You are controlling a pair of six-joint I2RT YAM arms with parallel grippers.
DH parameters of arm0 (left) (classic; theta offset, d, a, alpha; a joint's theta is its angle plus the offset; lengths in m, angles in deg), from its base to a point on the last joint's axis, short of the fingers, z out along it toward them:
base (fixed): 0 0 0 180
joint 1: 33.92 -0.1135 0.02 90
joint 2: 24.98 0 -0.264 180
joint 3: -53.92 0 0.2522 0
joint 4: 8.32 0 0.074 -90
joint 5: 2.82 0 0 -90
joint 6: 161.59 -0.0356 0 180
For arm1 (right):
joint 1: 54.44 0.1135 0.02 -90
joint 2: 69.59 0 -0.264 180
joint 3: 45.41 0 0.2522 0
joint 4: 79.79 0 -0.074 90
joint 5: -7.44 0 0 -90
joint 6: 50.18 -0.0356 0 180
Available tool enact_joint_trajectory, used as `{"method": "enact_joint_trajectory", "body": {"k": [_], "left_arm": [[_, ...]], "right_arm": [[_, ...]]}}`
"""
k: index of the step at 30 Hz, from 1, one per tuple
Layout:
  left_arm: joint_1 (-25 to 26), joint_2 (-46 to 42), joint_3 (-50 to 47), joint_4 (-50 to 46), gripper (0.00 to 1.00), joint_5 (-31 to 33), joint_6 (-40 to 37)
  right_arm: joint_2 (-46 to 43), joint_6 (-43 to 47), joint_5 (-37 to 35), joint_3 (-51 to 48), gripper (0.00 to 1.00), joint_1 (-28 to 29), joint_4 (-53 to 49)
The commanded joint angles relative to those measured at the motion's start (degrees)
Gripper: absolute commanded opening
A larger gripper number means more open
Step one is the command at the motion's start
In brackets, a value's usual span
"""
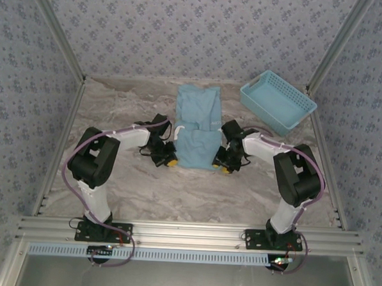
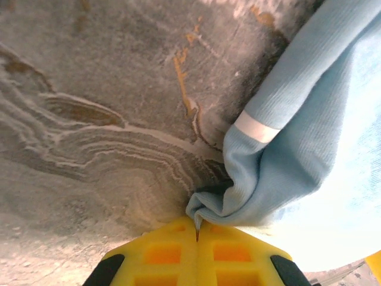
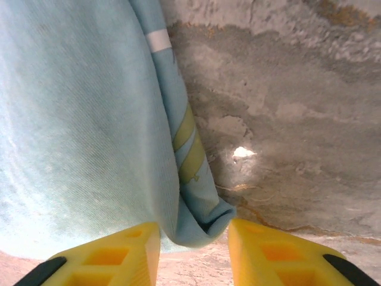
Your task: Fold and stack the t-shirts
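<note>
A light sky-blue t-shirt (image 1: 197, 127) lies on the marble table top, folded into a long strip, with its near end doubled back. My left gripper (image 1: 169, 161) is at its near left corner. In the left wrist view the yellow jaws (image 2: 197, 229) are shut on a pinch of the t-shirt's (image 2: 297, 149) hem. My right gripper (image 1: 223, 168) is at the near right corner. In the right wrist view it (image 3: 193, 231) stands open, and the folded corner of the t-shirt (image 3: 77, 131) hangs loose between the fingers.
A light-blue plastic lattice basket (image 1: 278, 101) stands at the back right, turned at an angle to the walls. Patterned walls close the table in on three sides. An aluminium rail (image 1: 186, 234) with both arm bases runs along the near edge.
</note>
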Motion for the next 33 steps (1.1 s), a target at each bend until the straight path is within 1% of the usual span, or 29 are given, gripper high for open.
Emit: {"method": "enact_joint_trajectory", "body": {"k": [1, 5, 9, 11, 13, 17, 18, 21, 23, 25, 29, 33], "left_arm": [[0.2, -1.5, 1.1, -2.6, 0.00, 1.1, -1.5], [0.2, -1.2, 1.0, -2.2, 0.00, 0.8, -1.3], [0.2, -0.7, 1.5, -2.3, 0.00, 0.8, -1.5], [0.2, -0.7, 1.7, -2.3, 0.00, 0.8, -1.7], [0.2, -0.7, 1.8, -2.6, 0.00, 0.8, -2.0], [0.2, -1.0, 2.6, -5.1, 0.00, 2.0, -4.0], [0.1, -1.1, 2.9, -6.1, 0.00, 2.5, -5.1], [0.1, -1.5, 3.5, -9.8, 0.00, 3.6, -8.6], [0.3, -2.7, 2.7, -10.7, 0.00, 2.9, -10.4], [0.9, -4.4, 1.7, -11.4, 0.00, 1.4, -12.2], [4.6, -8.3, -0.6, -15.8, 0.00, 1.3, -15.1], [8.9, -16.0, -7.2, -16.2, 0.00, 0.2, -12.5]], "right_arm": [[-0.6, 1.2, -1.9, 1.0, 0.38, -0.3, -3.5], [0.5, 1.3, -1.8, 1.0, 0.33, -0.2, -3.0], [0.9, 0.8, -1.8, -0.1, 0.31, 0.1, -1.7], [1.1, 0.7, -1.9, -0.5, 0.27, -0.1, -0.4], [1.5, 1.5, -2.3, 0.0, 0.20, -0.3, 0.0], [1.4, 4.6, -3.6, 2.4, 0.01, -0.2, 1.6], [0.8, 5.3, -4.1, 2.4, 0.00, 0.1, 1.2], [-2.0, 6.7, -4.8, 1.1, 0.00, 0.4, -0.1], [-4.7, 6.9, -4.6, -0.7, 0.00, 0.5, -1.7], [-7.7, 7.3, -2.8, -2.5, 0.00, 0.9, -3.0], [-12.2, 8.2, 2.6, -5.1, 0.00, 2.7, -7.8], [-17.5, 7.8, 5.1, -8.0, 0.00, 5.8, -13.1]]}}
